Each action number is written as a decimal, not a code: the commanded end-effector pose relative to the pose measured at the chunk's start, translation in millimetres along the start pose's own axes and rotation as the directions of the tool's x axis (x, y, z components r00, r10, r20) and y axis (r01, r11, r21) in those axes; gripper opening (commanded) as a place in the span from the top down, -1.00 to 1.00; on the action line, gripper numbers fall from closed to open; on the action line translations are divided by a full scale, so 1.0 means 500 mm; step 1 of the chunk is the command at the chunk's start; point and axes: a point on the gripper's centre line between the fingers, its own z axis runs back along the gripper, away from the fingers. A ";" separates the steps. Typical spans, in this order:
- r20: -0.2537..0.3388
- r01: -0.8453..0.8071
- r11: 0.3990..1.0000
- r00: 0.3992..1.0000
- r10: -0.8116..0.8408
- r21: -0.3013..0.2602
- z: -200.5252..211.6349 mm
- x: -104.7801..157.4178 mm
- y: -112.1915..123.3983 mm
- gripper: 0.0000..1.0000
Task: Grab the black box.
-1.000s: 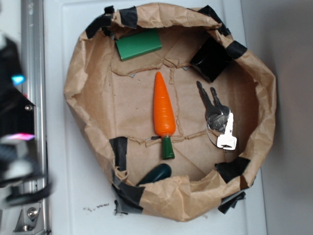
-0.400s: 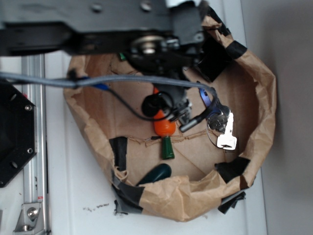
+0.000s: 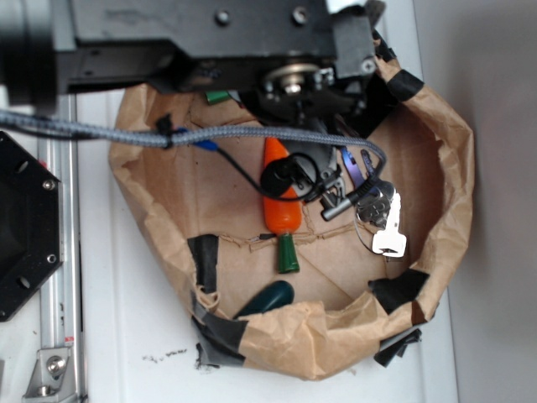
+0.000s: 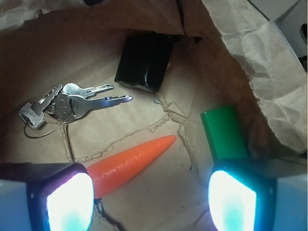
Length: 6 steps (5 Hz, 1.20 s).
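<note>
The black box (image 4: pixel 144 60) is a small glossy cuboid lying on the brown paper floor at the far side of the wrist view, close to the paper wall. My gripper (image 4: pixel 151 202) is open, its two lit pads (image 4: pixel 70 202) wide apart at the bottom edge with part of the carrot between them. The box lies well ahead of the fingertips and slightly left of centre. In the exterior view the arm (image 3: pixel 210 42) reaches over the top of the paper bowl and hides part of the box.
An orange carrot (image 4: pixel 134 159) lies between gripper and box, its thick end by the left pad. A green block (image 4: pixel 224 132) sits by the right pad. Keys (image 4: pixel 72 103) lie left of the box. Crumpled paper walls (image 3: pixel 445 168) ring everything. A dark green object (image 3: pixel 267 295) rests near the front wall.
The arm has swung in from the left edge to hang over the paper bowl, then shifted slightly right. The objects in the bowl have not moved.
</note>
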 end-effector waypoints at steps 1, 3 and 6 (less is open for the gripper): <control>0.236 -0.126 0.992 0.964 0.121 0.007 -0.036 0.042 0.009 -1.00; 0.316 -0.243 0.969 0.923 0.218 0.039 -0.102 0.072 0.020 -1.00; 0.278 -0.232 0.973 0.934 0.223 0.000 -0.136 0.186 0.019 -1.00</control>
